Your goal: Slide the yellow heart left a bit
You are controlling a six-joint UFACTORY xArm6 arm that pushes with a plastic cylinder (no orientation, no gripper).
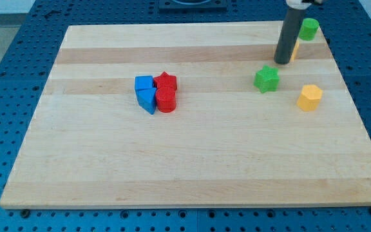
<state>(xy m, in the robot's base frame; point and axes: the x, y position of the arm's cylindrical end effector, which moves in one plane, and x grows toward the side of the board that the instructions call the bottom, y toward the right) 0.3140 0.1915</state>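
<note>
Approach phase, nothing pushed yet by the look of it; my tip (281, 62) sits on the wooden board (192, 167) near the view's top right, and there is no pincer to report on, spread or closed, since the arm ends in a plain dark rod. Now, the target: two yellow pieces are in play; the half-hidden yellow block (295, 50) peeks out just to the right of the rod, so close I cannot tell whether they touch, and its shape cannot be made out; the lone yellow block (310, 97) sits in the open lower down by the board's right edge, and its outline could be a heart or a hexagon, hard to call at this size. Whichever is the heart, my judgement is the same: the tip is on the wrong side; it must travel round to the right-hand face of the heart, then give a short, gentle shove toward the view's left, watching the green star (266, 78), which lies just below the tip and in the leftward lane. The tally: two yellows as named; two greens, the star and a green cylinder (309, 28) at the top right corner; two blues, a blue cube (144, 83) and a blue triangle (147, 100); two reds, a red star (166, 80) and a red cylinder (166, 100), those four packed together left of centre; eight blocks, one rod, one board.
</note>
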